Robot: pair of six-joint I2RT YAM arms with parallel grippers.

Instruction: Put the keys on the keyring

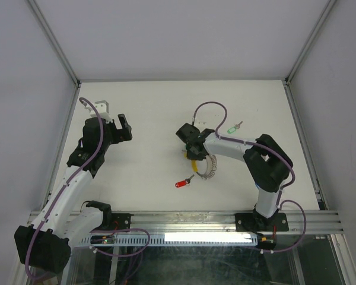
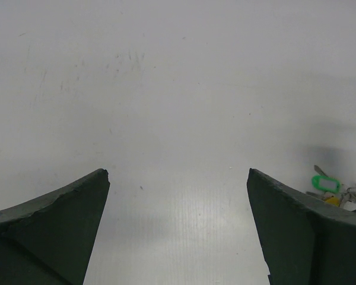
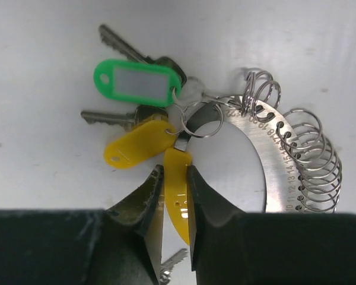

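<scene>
White tabletop (image 1: 148,107) inside pale enclosure walls is hosting the action, and the right gripper (image 3: 175,172) is pinching between its jaws the yellow section of the keyring (image 3: 285,160), a flat numbered metal loop hung with small wire rings. A green-tagged key (image 3: 133,80) and a yellow-tagged key (image 3: 136,148) are lying just ahead of the fingers, and they appear to be linked by their split rings into the cluster at the loop's edge. I'm reading that hold on the yellow section as a handle: the plastic is giving the jaws more to bite than the thin metal would, letting the arm move or steady the loop. A red-tagged key (image 1: 183,183) is waiting near the loop, while a loose green-tagged key (image 1: 231,129) is sitting apart on the far side. Over on the left, the left gripper (image 2: 178,172) is hanging wide open above bare table, holding nothing, likely waiting to steady the ring.
</scene>
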